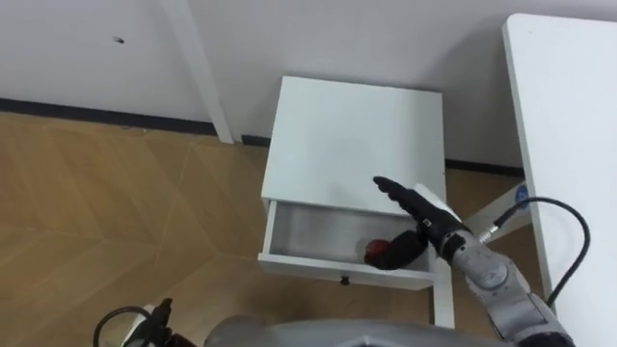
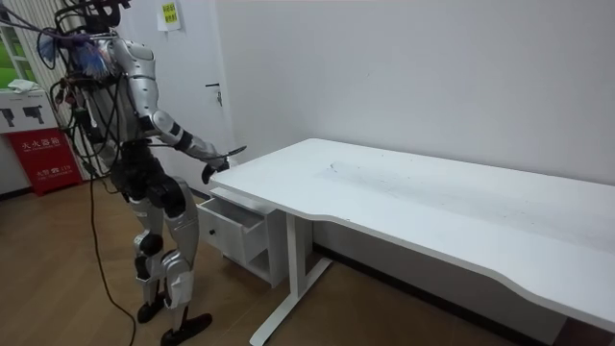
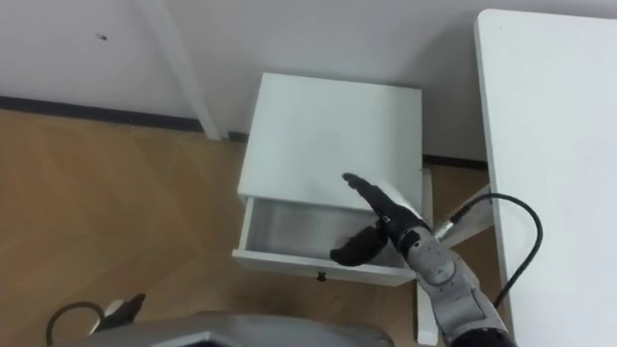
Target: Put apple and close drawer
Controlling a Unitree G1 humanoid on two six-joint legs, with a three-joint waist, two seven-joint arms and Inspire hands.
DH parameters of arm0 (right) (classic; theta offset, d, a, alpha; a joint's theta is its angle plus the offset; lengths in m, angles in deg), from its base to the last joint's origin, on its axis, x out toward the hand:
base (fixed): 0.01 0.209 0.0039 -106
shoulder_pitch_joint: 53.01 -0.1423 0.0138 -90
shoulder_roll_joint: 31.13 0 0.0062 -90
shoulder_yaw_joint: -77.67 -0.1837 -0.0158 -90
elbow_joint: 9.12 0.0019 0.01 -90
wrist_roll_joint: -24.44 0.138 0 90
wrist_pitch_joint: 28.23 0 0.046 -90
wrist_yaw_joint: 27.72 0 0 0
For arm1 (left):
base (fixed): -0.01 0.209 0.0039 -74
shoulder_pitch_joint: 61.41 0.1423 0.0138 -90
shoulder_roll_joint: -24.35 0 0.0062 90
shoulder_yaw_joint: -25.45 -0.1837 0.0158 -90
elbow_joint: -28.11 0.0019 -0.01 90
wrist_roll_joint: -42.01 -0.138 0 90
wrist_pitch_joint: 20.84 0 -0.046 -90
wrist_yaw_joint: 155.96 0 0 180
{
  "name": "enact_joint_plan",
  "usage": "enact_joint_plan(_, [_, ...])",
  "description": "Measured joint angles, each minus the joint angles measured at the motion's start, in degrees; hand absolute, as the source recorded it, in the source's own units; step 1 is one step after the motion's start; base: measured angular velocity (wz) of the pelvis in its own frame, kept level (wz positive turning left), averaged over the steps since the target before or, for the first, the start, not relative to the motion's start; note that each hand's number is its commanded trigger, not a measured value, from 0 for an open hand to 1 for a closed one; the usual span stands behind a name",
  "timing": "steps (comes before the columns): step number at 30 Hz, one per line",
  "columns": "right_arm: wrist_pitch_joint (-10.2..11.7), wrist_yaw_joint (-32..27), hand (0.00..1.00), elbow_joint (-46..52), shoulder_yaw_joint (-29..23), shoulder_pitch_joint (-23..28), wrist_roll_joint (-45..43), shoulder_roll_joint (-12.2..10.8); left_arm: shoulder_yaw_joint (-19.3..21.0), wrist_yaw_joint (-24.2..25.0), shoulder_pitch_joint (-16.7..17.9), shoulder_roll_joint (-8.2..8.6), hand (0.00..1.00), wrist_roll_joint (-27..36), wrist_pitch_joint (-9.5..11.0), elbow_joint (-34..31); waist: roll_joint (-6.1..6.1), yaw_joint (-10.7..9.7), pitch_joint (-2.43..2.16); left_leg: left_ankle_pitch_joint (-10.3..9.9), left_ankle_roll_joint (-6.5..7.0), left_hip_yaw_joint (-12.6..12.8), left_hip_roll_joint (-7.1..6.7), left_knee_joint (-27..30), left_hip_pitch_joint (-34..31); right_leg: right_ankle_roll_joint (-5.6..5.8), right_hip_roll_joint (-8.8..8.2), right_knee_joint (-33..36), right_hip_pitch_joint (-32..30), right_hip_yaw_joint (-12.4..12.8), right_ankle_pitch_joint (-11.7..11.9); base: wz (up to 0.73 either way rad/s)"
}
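A small white cabinet (image 1: pixel 357 135) stands against the wall, and its drawer (image 1: pixel 308 231) is pulled out toward me. A red apple (image 1: pixel 371 251) lies inside the drawer at its right end. My right hand (image 1: pixel 419 214) hovers over that end with its fingers stretched straight toward the cabinet top and its dark thumb hanging down beside the apple. The hand is open and nothing is gripped. In the room view I stand in front of the cabinet, and my right hand (image 2: pixel 219 161) reaches out above the open drawer (image 2: pixel 231 216).
A white desk (image 1: pixel 569 145) runs along my right, with its leg (image 1: pixel 443 299) just right of the drawer. The drawer front carries a small dark knob (image 1: pixel 344 280). A white upright bar (image 1: pixel 202 67) leans at the wall left of the cabinet. Wooden floor (image 1: pixel 116 212) lies to the left.
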Motion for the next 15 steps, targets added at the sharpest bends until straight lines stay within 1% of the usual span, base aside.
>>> enact_joint_plan(2, [0.6,-1.4,0.0,-5.1,-1.4,0.7,1.3,-0.1,1.5,-1.3,0.8,0.04,0.0,0.0,0.5,0.1,-0.36,0.0,-0.07,0.0,0.02,0.4,-0.12,-0.5,0.8,0.18,-0.12,-0.1,0.8,0.1,-0.1,0.0])
enact_joint_plan(4, [0.7,-3.5,0.0,-10.7,-5.3,2.8,3.6,-0.2,3.3,-2.6,1.9,0.19,0.0,0.1,0.6,0.0,-0.5,-1.0,-0.2,-0.5,0.68,0.7,-0.3,-0.6,1.5,0.67,-0.31,-0.1,1.3,0.0,-0.5,0.05])
enact_joint_plan(5, [0.7,-4.1,0.0,-11.6,-6.2,3.4,4.3,-0.1,3.4,-2.9,2.4,0.23,0.0,0.1,0.6,0.0,-0.45,-1.2,-0.22,-0.6,0.79,0.9,-0.35,-0.6,1.5,0.75,-0.41,-0.1,1.2,0.1,-0.5,-0.03])
enact_joint_plan(6, [1.0,-5.5,0.0,-13.5,-6.5,4.2,4.2,0.3,3.9,-3.1,3.0,0.39,0.0,0.1,0.5,0.4,-0.34,-1.4,-0.29,-0.7,1.02,1.6,-0.42,-0.5,1.4,0.85,-0.67,0.1,1.2,0.2,-0.6,-0.03])
enact_joint_plan(7, [1.7,-5.8,0.0,-15.6,-7.0,4.5,3.4,0.0,5.7,-3.1,2.9,0.83,0.0,0.1,0.5,1.5,-0.35,-2.0,-0.31,-1.1,1.41,1.9,-0.6,0.2,1.3,1.25,-1.17,0.8,1.1,0.2,-0.9,0.0])
enact_joint_plan(8, [2.0,-5.8,0.0,-17.2,-7.7,4.4,3.2,-0.3,6.5,-3.1,3.0,1.02,0.0,0.1,0.5,1.9,-0.24,-2.3,-0.32,-1.5,1.59,2.0,-0.8,0.6,1.2,1.49,-1.4,1.5,1.0,0.2,-1.3,0.16])
enact_joint_plan(9, [2.2,-6.2,0.0,-20.7,-9.3,3.7,3.3,-0.7,7.6,-3.0,2.7,1.38,0.0,0.1,0.5,3.1,0.15,-3.0,-0.52,-2.5,2.16,2.7,-1.09,2.4,0.6,2.04,-2.36,4.0,0.4,0.0,-2.5,0.19])
enact_joint_plan(10, [2.1,-7.0,0.0,-24.4,-11.5,3.2,3.5,-0.6,7.8,-3.0,2.3,1.78,0.0,0.1,0.4,4.1,0.27,-3.5,-0.53,-4.1,2.99,4.6,-1.33,4.7,-0.2,2.82,-4.01,8.4,-1.3,0.2,-4.0,0.2])
enact_joint_plan(11, [1.9,-7.6,0.0,-26.0,-12.7,3.1,3.5,-0.4,7.8,-2.9,1.9,1.99,0.0,0.1,0.4,4.5,0.72,-3.6,-0.58,-5.0,3.49,5.1,-1.34,5.5,-0.8,3.22,-4.76,11.6,-2.8,0.4,-4.7,0.21])
enact_joint_plan(12, [0.8,-8.7,0.0,-28.9,-14.7,3.1,3.8,0.0,7.8,-2.8,1.2,2.24,0.0,0.1,0.4,4.8,1.46,-4.1,-0.66,-5.8,4.52,5.3,-1.55,7.1,-1.6,3.36,-6.74,20.5,-7.1,1.5,-4.9,0.18])
enact_joint_plan(13, [-0.5,-9.5,0.0,-30.9,-16.2,3.6,5.3,0.1,7.9,-2.8,0.8,1.75,0.0,0.4,0.5,4.9,1.62,-4.6,-0.56,-6.2,5.38,5.4,-2.58,7.7,-1.7,2.91,-9.01,29.7,-11.9,3.5,-3.6,0.14])
enact_joint_plan(14, [-1.2,-9.7,0.0,-32.0,-16.9,4.1,6.0,0.1,8.2,-2.7,0.5,1.51,0.0,0.4,0.5,5.1,1.66,-4.8,-0.57,-6.5,5.91,5.5,-3.12,8.1,-1.7,2.72,-10.23,33.9,-14.3,4.1,-2.1,0.06])
enact_joint_plan(15, [-2.8,-9.9,0.0,-34.8,-17.7,4.9,7.3,0.2,9.1,-2.7,0.2,1.13,0.0,0.1,0.5,5.5,2.19,-5.4,-0.72,-7.2,6.97,5.8,-3.51,8.8,-1.6,2.2,-11.49,41.3,-18.8,5.8,2.6,-0.1])
